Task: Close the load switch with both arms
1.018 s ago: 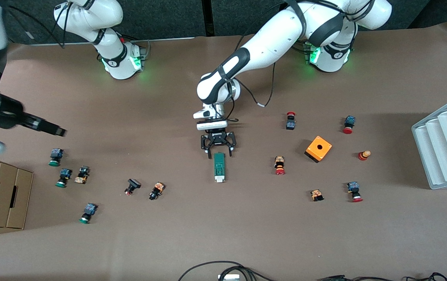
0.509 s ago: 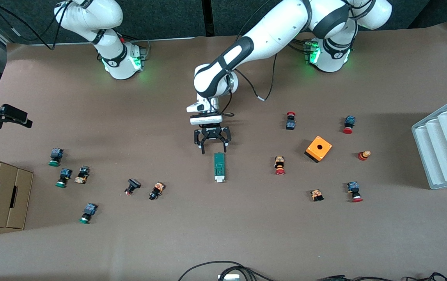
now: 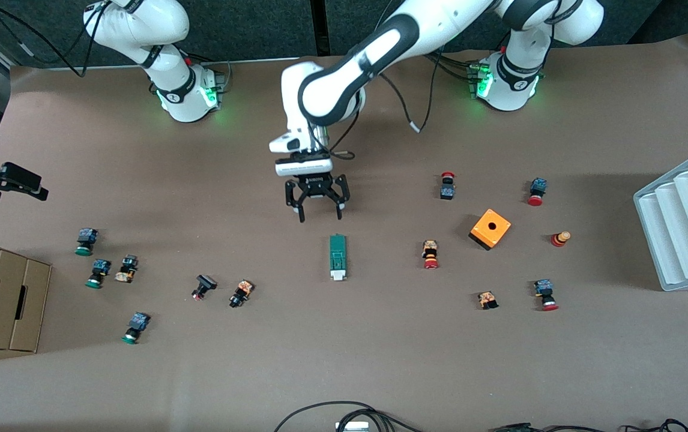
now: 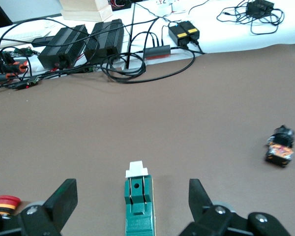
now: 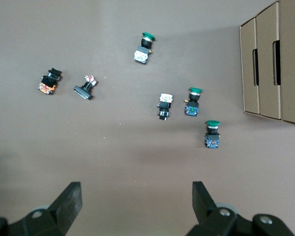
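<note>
Lying flat, load switch (image 3: pixel 337 257) well below left gripper's (image 3: pixel 316 206) spread jaws.

You're looking at a brown-covered table (image 3: pixel 344 360) scattered with parts. Dead centre lies the load switch (image 3: pixel 337 257), flat on the cover, white lever end toward the front camera; it sits well below the left gripper's fingertips (image 3: pixel 302 217), lined up with the gap between them. Toward the left arm's end you've got an orange cube (image 3: pixel 490 228), red-capped buttons (image 3: pixel 430 254) around it and a grey ridged tray (image 3: pixel 686 216). Toward the right arm's end, green-capped buttons (image 3: pixel 84 241) and cardboard boxes (image 3: pixel 2 300) rest at the edge.
</note>
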Controlling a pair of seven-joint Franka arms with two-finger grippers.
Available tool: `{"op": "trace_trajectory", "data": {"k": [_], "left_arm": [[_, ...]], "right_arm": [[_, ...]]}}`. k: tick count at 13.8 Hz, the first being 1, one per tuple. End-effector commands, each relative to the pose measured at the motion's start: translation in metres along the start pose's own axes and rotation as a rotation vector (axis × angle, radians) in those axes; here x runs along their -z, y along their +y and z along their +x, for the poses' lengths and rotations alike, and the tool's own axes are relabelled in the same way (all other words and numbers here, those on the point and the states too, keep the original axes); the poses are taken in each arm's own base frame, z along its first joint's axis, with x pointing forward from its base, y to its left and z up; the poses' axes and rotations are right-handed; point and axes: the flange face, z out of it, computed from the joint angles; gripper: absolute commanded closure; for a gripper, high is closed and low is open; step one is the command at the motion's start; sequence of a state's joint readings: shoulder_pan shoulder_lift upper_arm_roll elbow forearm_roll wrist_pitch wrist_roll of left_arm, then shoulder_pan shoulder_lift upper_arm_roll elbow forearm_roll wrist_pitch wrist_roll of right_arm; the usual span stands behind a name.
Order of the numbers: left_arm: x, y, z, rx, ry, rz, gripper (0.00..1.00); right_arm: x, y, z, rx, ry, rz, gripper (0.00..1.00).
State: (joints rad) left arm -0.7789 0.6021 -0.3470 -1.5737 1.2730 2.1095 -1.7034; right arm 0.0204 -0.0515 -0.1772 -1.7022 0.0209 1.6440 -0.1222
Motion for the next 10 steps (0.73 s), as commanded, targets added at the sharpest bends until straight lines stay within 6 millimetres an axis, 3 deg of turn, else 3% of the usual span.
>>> {"op": "trace_trajectory", "data": {"k": [1,3,10], "left_arm": [[0.033,-0.019,0.045,-0.014,-0.055,-0.031,0.00],[0.054,-0.033,0.087,0.004,-0.106,-0.062,0.00],[0.088,-0.121,0.212,-0.018,-0.249,-0.166,0.00]], "right_arm": [[-0.001,-0.002,0.007,0.007,0.008,-0.019,0.00],[-0.001,-0.003,0.011,0.008,0.021,-0.020,0.00],[-0.003,-0.008,0.015,0.017,0.032,-0.022,0.00]]}}
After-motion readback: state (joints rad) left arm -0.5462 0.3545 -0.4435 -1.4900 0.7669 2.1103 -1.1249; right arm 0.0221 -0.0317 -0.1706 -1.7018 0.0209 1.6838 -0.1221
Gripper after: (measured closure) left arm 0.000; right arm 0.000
